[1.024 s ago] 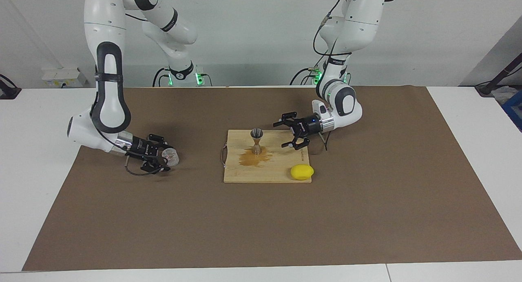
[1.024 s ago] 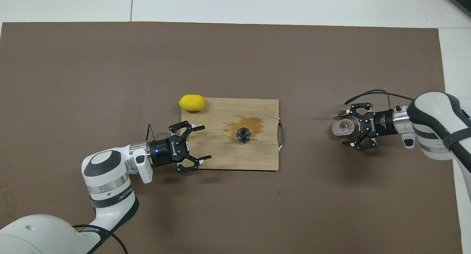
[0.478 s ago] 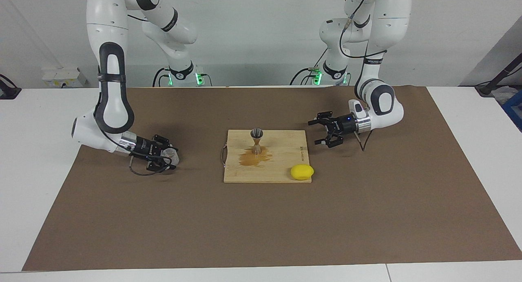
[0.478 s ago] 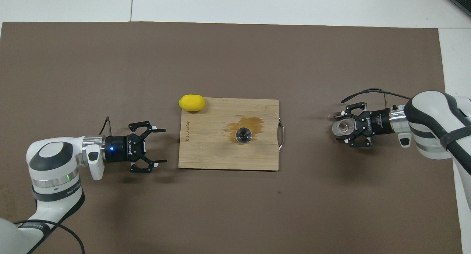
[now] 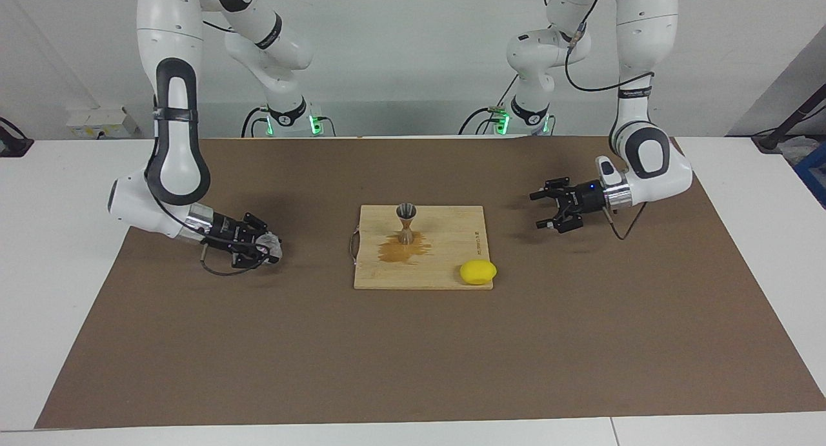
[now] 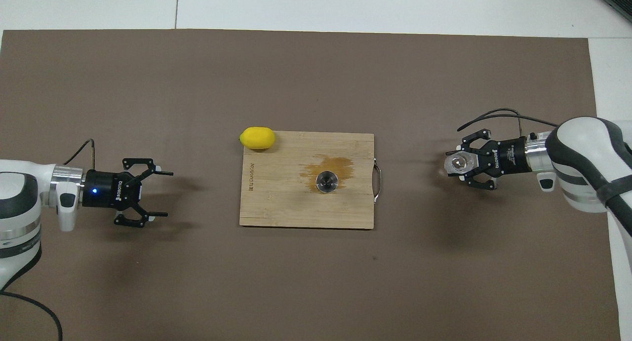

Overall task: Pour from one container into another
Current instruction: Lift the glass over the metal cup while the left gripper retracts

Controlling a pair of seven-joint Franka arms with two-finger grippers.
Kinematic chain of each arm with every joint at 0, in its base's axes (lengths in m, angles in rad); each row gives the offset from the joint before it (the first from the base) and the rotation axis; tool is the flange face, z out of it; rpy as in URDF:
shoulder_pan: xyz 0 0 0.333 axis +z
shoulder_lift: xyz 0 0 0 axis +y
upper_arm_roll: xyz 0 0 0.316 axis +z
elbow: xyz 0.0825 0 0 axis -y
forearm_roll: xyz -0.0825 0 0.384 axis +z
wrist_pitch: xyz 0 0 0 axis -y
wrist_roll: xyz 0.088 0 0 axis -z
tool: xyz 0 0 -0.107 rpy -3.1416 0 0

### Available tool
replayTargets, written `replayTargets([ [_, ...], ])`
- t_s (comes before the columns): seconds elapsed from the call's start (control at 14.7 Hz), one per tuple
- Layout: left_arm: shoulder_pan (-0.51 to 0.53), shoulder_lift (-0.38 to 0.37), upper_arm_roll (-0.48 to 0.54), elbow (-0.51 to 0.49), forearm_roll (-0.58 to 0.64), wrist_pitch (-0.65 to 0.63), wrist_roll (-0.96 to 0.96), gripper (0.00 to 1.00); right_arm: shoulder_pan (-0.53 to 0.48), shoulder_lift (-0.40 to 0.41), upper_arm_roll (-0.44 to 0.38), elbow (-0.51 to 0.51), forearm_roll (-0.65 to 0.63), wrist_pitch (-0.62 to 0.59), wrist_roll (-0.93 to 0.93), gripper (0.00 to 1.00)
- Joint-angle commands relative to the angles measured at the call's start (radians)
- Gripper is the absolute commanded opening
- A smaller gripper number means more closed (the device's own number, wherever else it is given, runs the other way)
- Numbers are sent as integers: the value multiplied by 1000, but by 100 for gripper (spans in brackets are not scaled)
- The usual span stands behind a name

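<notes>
My right jaws (image 5: 266,249) (image 6: 461,166) are low over the brown mat near the right arm's end of the desk, pinching the clear cup (image 5: 270,245) (image 6: 456,164) from both sides. In the overhead view I look straight into the cup's round mouth; whether its base touches the mat I cannot tell.

My left jaws (image 5: 543,209) (image 6: 160,194) are spread wide with nothing between them, hanging over bare mat toward the left arm's end of the desk, well apart from the cutting board (image 5: 445,239) (image 6: 276,193).

The board lies at the middle of the desk. The steel jigger (image 5: 406,221) (image 6: 327,181) stands upright on it, in a brown puddle (image 5: 400,250) (image 6: 335,164) that spreads over the wood around its foot. A lemon (image 5: 478,272) (image 6: 257,137) sits at the board's corner farthest from me, on the left arm's side, overlapping the board's edge. A metal handle (image 5: 352,244) (image 6: 378,180) sticks out of the board's short edge that faces the cup.
</notes>
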Motion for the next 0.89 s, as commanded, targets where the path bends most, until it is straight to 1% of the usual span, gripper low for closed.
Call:
replayTargets([
  [0.0,42,-10,-7,74,112,-43,-1,100,76,-64,0,-11,-17,42,83,0],
  [0.14,50,-25,-7,126,196,-49,-26,100,140,-90,0,-1,-77,83,204,0],
  [0.34,53,-68,19,166,272,-66,-41,100,226,-92,0,64,-147,89,393,0],
  [0.61,44,-97,21,255,393,-87,-113,100,360,-83,2,154,-313,112,655,0],
  [0.82,38,-102,21,320,427,-112,-135,100,444,-61,2,208,-431,128,818,0],
])
